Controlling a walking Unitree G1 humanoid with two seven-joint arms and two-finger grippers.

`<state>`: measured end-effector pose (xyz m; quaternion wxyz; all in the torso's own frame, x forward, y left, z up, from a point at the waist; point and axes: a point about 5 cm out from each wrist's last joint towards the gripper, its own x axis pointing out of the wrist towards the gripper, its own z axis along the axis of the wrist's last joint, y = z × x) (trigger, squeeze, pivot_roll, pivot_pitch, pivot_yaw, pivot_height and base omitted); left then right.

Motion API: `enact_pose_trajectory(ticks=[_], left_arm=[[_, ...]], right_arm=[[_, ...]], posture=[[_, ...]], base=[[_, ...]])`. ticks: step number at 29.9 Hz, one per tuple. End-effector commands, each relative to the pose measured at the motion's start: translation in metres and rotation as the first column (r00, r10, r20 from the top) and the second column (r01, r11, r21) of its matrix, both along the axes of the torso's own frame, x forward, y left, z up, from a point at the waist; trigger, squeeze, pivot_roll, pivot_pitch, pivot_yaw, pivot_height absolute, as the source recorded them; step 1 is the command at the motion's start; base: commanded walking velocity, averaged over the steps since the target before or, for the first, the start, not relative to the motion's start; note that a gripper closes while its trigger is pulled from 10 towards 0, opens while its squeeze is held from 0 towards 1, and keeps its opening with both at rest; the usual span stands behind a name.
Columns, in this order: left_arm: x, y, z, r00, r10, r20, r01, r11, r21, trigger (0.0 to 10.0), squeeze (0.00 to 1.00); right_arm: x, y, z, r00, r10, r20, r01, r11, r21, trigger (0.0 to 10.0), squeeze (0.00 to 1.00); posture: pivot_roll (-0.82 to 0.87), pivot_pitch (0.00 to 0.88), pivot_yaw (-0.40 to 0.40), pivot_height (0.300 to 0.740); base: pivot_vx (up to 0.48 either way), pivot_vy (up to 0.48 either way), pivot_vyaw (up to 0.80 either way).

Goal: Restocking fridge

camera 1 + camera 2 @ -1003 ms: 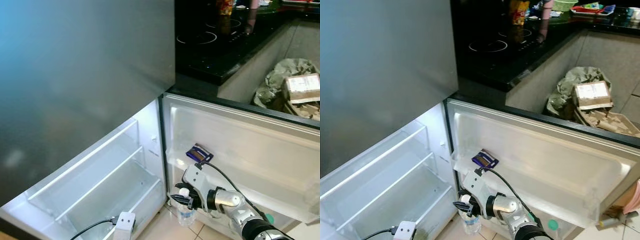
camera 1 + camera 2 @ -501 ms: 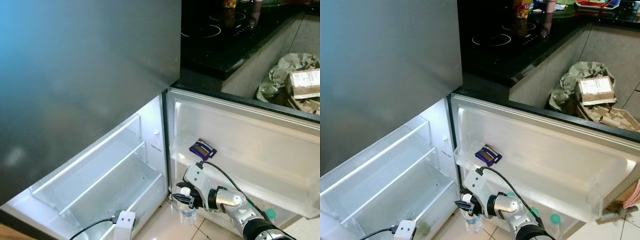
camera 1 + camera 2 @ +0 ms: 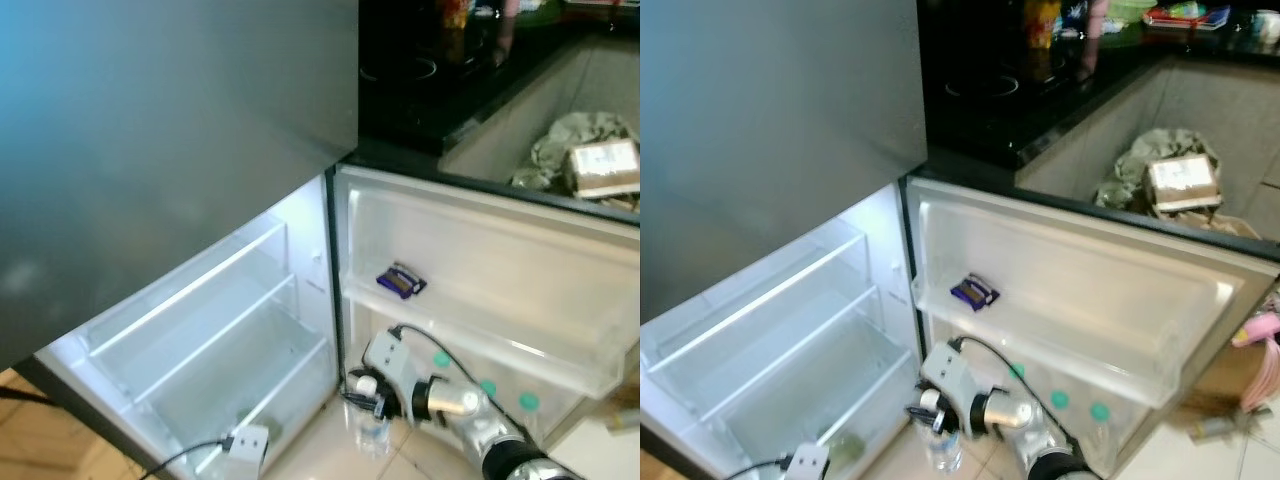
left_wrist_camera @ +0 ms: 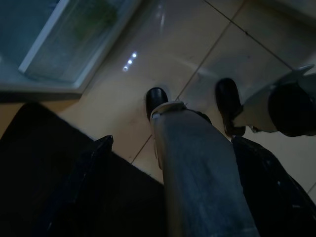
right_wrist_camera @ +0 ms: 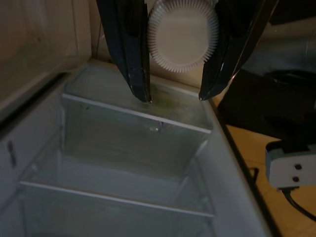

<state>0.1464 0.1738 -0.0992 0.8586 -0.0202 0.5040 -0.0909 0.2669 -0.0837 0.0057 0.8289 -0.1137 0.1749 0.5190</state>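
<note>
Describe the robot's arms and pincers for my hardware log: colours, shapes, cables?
The right arm is silver metal with black joint rings and a white block at the wrist, from which a black cable loops back. The right pincer has two long, glossy black fingers tapering to points. The left pincer looks dark too; a white module trails a black cable near it.

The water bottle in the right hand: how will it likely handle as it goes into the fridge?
The water bottle looks clear, thin plastic, so probably squashy. It hangs by its ribbed white cap between the right hand's fingers, so it may swing. Round-bodied, it could roll if laid down.
</note>
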Motion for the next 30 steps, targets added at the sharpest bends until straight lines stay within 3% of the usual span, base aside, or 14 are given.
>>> enact_pose_trajectory(ticks=[1,18,24,30], left_arm=[[-0.0009,0.0025,-0.0002,1.0,-0.006,-0.004,0.006,1.0,0.011,10.0,0.0],[0.0003,0.0017,0.0004,0.999,-0.038,-0.001,0.038,0.999,0.014,10.0,0.0],[-0.0002,0.0022,0.0001,0.999,-0.037,-0.003,0.037,0.999,0.025,10.0,0.0],[-0.0009,0.0022,-0.0003,1.0,-0.026,-0.005,0.026,0.999,0.027,10.0,0.0]], right_arm=[[0.0031,0.0017,0.0037,1.0,0.004,0.017,-0.004,1.0,0.002,10.0,0.0],[0.0029,0.0005,0.0037,1.0,-0.004,0.017,0.004,1.0,0.007,10.0,0.0],[0.0026,-0.0002,0.0035,1.0,-0.005,0.015,0.005,1.0,0.009,10.0,0.0],[0.0014,0.0016,0.0031,1.0,0.003,0.013,-0.003,1.0,0.012,10.0,0.0]], posture=[[-0.14,0.0,0.006,0.74],[-0.15,0.0,0.011,0.74],[-0.15,0.0,0.009,0.74],[-0.15,0.0,0.008,0.74]], base=[[0.0,0.0,0.0],[0.0,0.0,0.0],[0.0,-0.48,0.0],[0.0,0.0,0.0]])
